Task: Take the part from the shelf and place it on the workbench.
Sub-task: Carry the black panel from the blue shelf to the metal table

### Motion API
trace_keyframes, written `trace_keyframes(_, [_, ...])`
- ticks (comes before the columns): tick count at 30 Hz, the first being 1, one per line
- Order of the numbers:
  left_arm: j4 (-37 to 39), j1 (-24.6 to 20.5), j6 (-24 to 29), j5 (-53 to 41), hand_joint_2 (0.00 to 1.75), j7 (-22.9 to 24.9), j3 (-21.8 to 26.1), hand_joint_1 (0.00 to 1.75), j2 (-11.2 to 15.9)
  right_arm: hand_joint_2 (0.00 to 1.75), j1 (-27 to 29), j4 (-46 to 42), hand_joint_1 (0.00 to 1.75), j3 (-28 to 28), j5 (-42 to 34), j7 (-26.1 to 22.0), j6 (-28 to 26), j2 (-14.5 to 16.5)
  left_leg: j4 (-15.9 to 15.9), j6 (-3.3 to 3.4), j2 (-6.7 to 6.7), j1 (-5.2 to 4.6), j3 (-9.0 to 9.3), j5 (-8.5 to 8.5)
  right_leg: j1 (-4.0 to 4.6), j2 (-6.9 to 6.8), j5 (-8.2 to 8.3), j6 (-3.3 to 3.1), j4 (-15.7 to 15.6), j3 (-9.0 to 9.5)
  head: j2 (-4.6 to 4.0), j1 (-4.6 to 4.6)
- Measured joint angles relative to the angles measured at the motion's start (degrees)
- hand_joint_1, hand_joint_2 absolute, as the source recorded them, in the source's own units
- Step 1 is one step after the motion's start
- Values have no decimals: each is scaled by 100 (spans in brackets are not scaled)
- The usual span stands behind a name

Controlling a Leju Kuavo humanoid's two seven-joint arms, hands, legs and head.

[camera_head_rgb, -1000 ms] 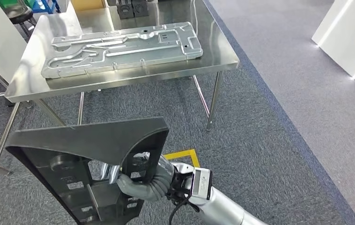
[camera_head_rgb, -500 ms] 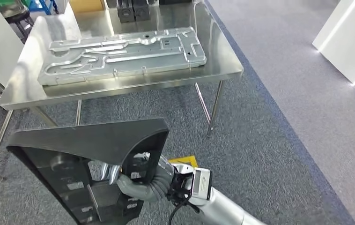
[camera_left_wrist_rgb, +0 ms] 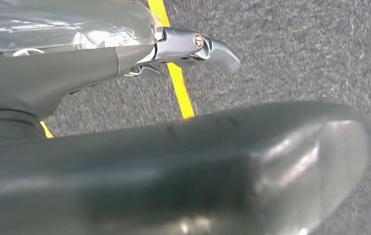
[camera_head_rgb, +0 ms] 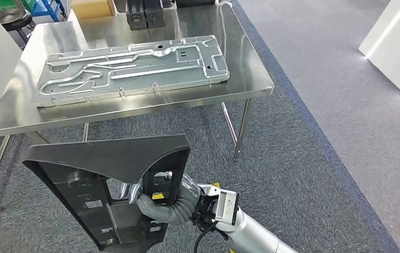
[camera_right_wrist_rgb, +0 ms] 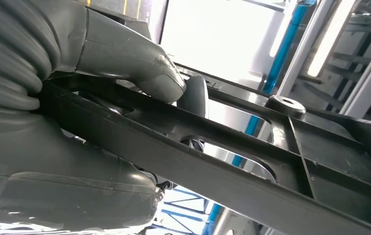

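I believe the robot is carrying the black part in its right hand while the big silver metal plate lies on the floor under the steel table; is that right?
Not quite. The right hand does grip the black part, but the silver metal plate lies on top of the steel table, not on the floor, as the head view shows.

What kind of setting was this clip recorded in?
Probably a factory or industrial test floor. A stainless steel workbench carries a large machined metal plate, yellow tape marks the grey carpet, and the right hand holds a black moulded part.

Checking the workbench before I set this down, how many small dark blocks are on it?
2: dark blocks and side by side at the workbench's far edge, behind the metal plate. Others may be cropped.
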Motion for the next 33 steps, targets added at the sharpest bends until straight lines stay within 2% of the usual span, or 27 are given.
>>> trace_keyframes(3, [-1,9,-1,0,0,1,0,0,-3,175,11,4,175,-13,14,31,41,-13,1044,-21,10,-6,-725,-362,31,-61,-141,-45,-5,135,0,0])
trace_keyframes(4, [0,22,0,4,0,0,0,0,-5,175,15,8,175,-17,7,58,67,-19,1190,-14,10,-9,-904,-430,46,-69,-196,-50,-5,193,0,0])
trace_keyframes(5, [1,37,1,9,0,-1,1,0,-8,175,16,13,175,-20,-7,88,90,-22,1148,7,11,-11,-995,-390,59,-73,-252,-52,-5,264,0,0])
trace_keyframes(6, [1,49,1,14,0,-1,1,0,-11,175,13,16,175,-22,-28,116,109,-24,918,39,14,-16,-992,-219,71,-79,-312,-50,-5,344,0,0])
trace_keyframes(8, [1,68,4,16,0,-3,1,0,-13,175,-1,26,175,-24,-70,157,134,-20,220,131,70,-57,-877,365,93,-94,-436,-34,-7,499,0,1])
trace_keyframes(10, [1,74,11,5,0,-8,1,0,-17,175,-20,45,175,-24,-98,191,161,-8,-204,202,139,-117,-806,721,102,-94,-525,18,-18,584,0,-1])
trace_keyframes(13, [2,72,10,3,0,-27,2,0,-26,175,-73,61,175,-26,-129,237,194,37,-306,276,112,-128,-713,727,95,-84,-542,123,69,625,0,-1])
trace_keyframes(15, [2,72,4,3,0,-48,4,0,-30,175,-132,62,175,-27,-130,276,192,66,-363,331,56,-101,-583,683,86,-52,-583,173,453,446,0,-1])
trace_keyframes(16, [2,73,2,0,0,-64,7,0,-34,175,-153,67,175,-27,-94,318,177,73,-381,352,26,-97,-532,656,75,-31,-669,197,783,238,0,0])
trace_keyframes(18, [2,78,-3,-3,0,-94,15,0,-43,175,-178,94,175,-24,28,414,122,76,-384,373,-68,-96,-453,584,53,-10,-941,242,1425,-252,0,0])
trace_keyframes(19, [2,86,-5,-4,0,-105,18,0,-49,175,-181,116,175,-22,83,448,101,76,-383,372,-128,-94,-405,541,40,-7,-1035,259,1593,-442,0,0])
trace_keyframes(20, [2,97,-8,-4,0,-111,21,0,-53,175,-182,138,175,-20,119,467,87,76,-382,370,-190,-93,-353,500,27,-4,-1053,269,1615,-548,0,0])
trace_keyframes(21, [2,107,-11,-4,0,-116,23,0,-57,175,-184,156,175,-19,140,478,81,76,-381,365,-250,-91,-298,461,17,3,-990,274,1517,-585,0,0])
trace_keyframes(22, [2,116,-14,-2,0,-119,25,0,-61,175,-187,173,175,-17,150,483,79,76,-381,358,-310,-89,-240,422,11,26,-827,272,1298,-556,0,0])
trace_keyframes(23, [2,120,-18,-1,0,-121,26,0,-66,175,-191,186,175,-16,154,485,78,76,-381,349,-369,-89,-182,382,4,96,-574,263,995,-493,0,0])
trace_keyframes(24, [2,121,-24,1,0,-122,26,0,-78,175,-195,201,175,-15,155,487,78,75,-374,333,-433,-87,-129,338,-3,237,-255,248,649,-441,0,0])
trace_keyframes(25, [2,118,-30,1,0,-125,27,0,-91,175,-199,218,175,-13,154,490,77,73,-368,309,-509,-81,-94,294,-4,377,-25,226,362,-394,0,2])
trace_keyframes(26, [2,113,-36,0,0,-126,27,0,-103,175,-203,233,175,-10,154,495,76,71,-375,273,-582,-68,-83,245,5,494,139,194,170,-360,0,2])
trace_keyframes(27, [3,113,-41,-1,0,-129,27,0,-113,175,-206,245,175,-8,154,500,75,70,-352,231,-644,-60,-71,226,20,546,193,155,69,-336,0,3])
trace_keyframes(28, [2,120,-46,-1,0,-133,27,0,-114,175,-218,252,175,-6,155,505,74,75,-348,188,-689,-53,-56,221,36,504,149,109,48,-282,0,4])
trace_keyframes(29, [2,129,-49,0,0,-138,27,0,-113,175,-232,254,175,-5,157,508,74,86,-320,155,-669,-50,-42,217,39,440,149,62,8,-206,0,4])
trace_keyframes(30, [3,135,-52,0,0,-142,27,0,-118,175,-247,255,175,-4,157,508,75,99,-215,127,-560,-60,-54,229,37,368,130,19,-35,-123,0,2])
trace_keyframes(31, [3,130,-54,0,0,-145,27,0,-122,175,-264,255,175,-3,157,507,75,112,-46,106,-409,-65,-141,205,34,293,98,-17,-58,-42,0,1])
trace_keyframes(33, [4,101,-55,-1,0,-146,27,0,-133,175,-276,264,175,-2,156,505,75,121,589,73,-115,-68,-544,18,48,142,1,-64,-81,84,0,-2])
